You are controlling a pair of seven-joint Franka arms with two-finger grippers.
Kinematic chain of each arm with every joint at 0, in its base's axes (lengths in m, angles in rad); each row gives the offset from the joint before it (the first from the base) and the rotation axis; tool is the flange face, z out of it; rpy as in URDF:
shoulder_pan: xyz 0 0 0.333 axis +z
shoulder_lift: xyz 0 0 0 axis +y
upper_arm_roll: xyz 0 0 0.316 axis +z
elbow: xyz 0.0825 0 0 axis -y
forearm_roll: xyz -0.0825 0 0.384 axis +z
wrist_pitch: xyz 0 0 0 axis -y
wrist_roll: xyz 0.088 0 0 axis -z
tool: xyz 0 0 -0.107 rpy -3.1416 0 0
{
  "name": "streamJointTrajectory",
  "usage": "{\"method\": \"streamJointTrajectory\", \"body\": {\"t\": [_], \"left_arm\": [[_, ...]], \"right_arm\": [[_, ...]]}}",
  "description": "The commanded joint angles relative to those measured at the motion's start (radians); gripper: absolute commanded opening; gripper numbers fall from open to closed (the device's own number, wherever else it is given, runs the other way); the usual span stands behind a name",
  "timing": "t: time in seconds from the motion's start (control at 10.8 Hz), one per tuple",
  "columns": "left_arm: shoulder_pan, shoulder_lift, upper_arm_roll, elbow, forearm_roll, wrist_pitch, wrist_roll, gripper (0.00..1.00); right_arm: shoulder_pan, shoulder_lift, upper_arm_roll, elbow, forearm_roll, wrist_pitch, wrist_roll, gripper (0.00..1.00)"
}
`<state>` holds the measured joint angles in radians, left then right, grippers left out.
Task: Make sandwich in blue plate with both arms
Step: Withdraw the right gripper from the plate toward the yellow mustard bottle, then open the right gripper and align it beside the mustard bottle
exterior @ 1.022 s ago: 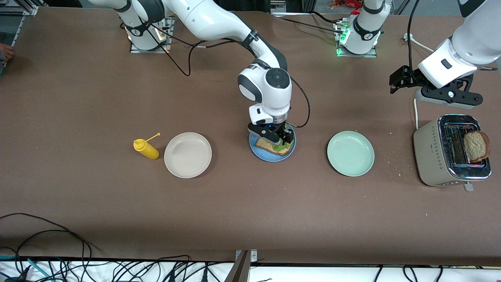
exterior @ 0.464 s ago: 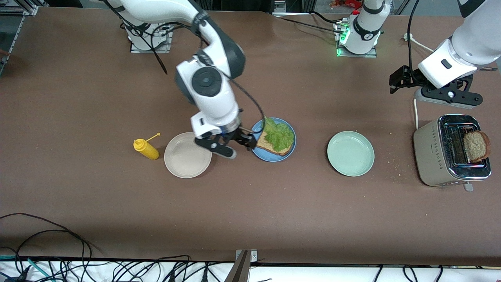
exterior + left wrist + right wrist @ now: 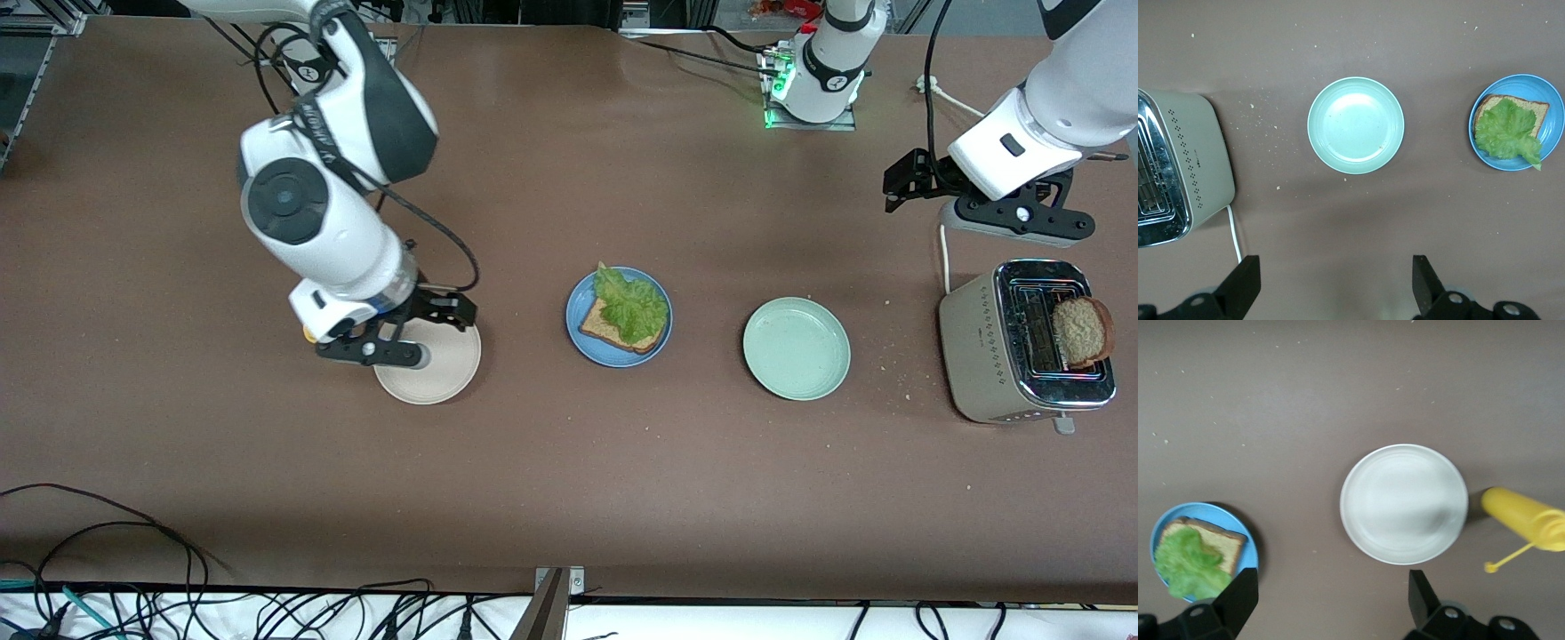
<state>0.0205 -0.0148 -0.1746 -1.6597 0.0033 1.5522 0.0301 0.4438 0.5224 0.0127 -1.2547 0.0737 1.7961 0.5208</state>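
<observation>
the blue plate [image 3: 619, 317] sits mid-table with one bread slice [image 3: 613, 330] and a lettuce leaf [image 3: 632, 307] on it, so the sandwich looks to lack its top. that second slice [image 3: 1082, 332] stands upright in the toaster [image 3: 1022, 354] at the left arm's end of the table. the left gripper [image 3: 965, 191] hangs high over the table, behind and to the side of the toaster, fingers [image 3: 1245, 285] spread wide and empty, with the slice far below and off to the side of them and its flat face on edge in the slot. the right gripper [image 3: 404, 333] is over the beige-white plate [image 3: 444, 369], jaws wide and empty, well apart from the toaster. i'd judge the left arm the nearer for the toast.
</observation>
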Motion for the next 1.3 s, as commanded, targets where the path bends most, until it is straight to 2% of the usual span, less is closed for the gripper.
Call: {"method": "streamJointTrajectory", "body": {"t": [0.0,0.19,0.37,0.65,1.02,1.21], "left_arm": [[-0.002,0.004,-0.003,0.015,-0.019,-0.009,-0.006,1.0],[-0.007,0.004,-0.005,0.023,-0.02,-0.009,-0.007,1.0],[-0.01,0.004,-0.005,0.023,-0.02,-0.009,-0.007,1.0],[-0.01,0.004,-0.005,0.023,-0.02,-0.011,-0.007,1.0],[-0.008,0.004,-0.005,0.023,-0.02,-0.011,-0.006,1.0],[-0.008,0.004,-0.005,0.023,-0.02,-0.011,-0.006,1.0]], "right_arm": [[-0.095,-0.12,0.026,-0.139,-0.005,-0.021,-0.262,1.0],[-0.176,-0.143,0.027,-0.146,-0.003,-0.079,-0.466,1.0],[-0.256,-0.148,0.02,-0.146,0.084,-0.112,-0.714,1.0],[-0.33,-0.137,0.004,-0.149,0.107,-0.132,-0.97,1.0],[-0.419,-0.081,-0.011,-0.161,0.225,-0.132,-1.315,1.0],[-0.483,-0.029,-0.011,-0.163,0.316,-0.126,-1.534,1.0]]}}
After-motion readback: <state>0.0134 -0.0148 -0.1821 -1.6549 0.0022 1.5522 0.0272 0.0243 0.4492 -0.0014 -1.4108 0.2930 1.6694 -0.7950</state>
